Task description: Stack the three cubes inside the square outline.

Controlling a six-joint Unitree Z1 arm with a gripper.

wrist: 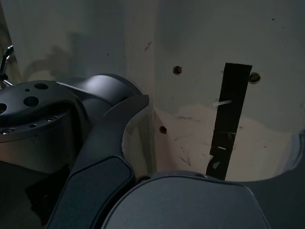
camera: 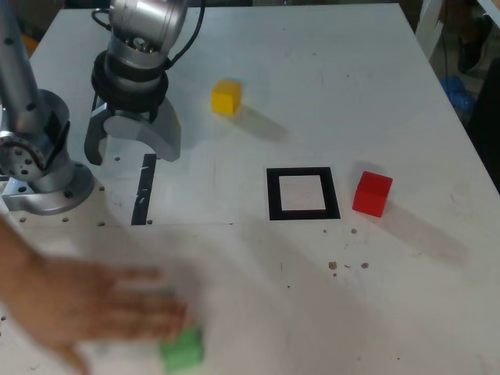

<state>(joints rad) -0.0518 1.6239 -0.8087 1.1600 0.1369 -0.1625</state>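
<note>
My gripper hangs open and empty over the table at the exterior view's left, near the arm's base. The yellow cube sits to its right, farther back. A black square outline with a white centre lies mid-table with nothing inside it. Just right of it stands the red cube. The green cube rests at the front edge, under a person's blurred hand. In the wrist view one dark finger shows and no cube.
A straight black tape strip lies on the table just below the gripper. The arm's silver base stands at the exterior view's far left. Small crumbs dot the table in front of the outline.
</note>
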